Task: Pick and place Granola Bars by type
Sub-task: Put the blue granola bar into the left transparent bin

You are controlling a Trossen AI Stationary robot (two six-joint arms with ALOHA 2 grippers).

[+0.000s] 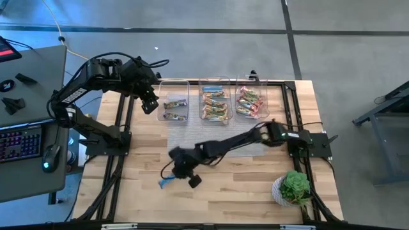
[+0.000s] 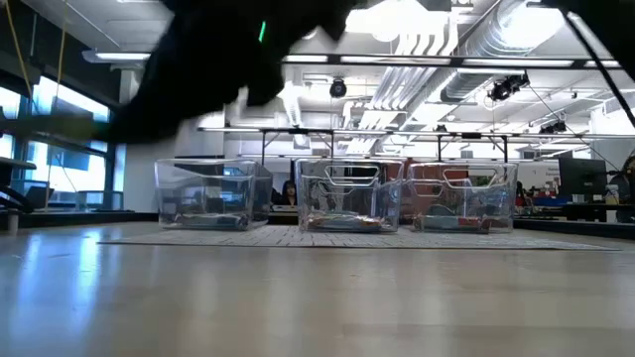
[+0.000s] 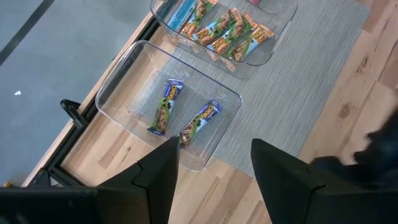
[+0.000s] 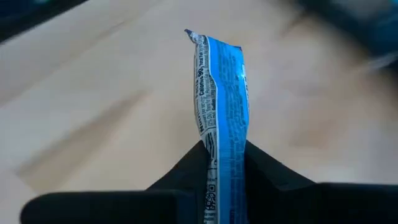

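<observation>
My right gripper (image 1: 182, 176) reaches over the table's near left part and is shut on a blue-wrapped granola bar (image 4: 222, 93), which shows as a blue strip (image 1: 167, 183) in the high view. My left gripper (image 3: 214, 165) is open and hovers above the near edge of the left clear bin (image 1: 174, 102). Two blue/purple bars (image 3: 186, 115) lie flat on that bin's floor. Tan/green bars (image 1: 215, 103) fill the middle bin, and red/pink bars (image 1: 250, 102) lie in the right bin. My right gripper pinches the blue bar between its two fingers, at one end of the wrapper (image 4: 224, 158). The fingers lie along the bar, whose free crimped end (image 4: 194, 36) sticks out past the fingertips. The bar is held over the wooden table top, lifted clear.
The three clear bins stand in a row on a grey mat (image 1: 246, 148) at the table's far side. A green potted plant (image 1: 294, 187) stands at the near right corner. Bare wood (image 1: 243, 185) lies between the plant and my right gripper. A desk with a keyboard (image 1: 19, 142) stands left of the table.
</observation>
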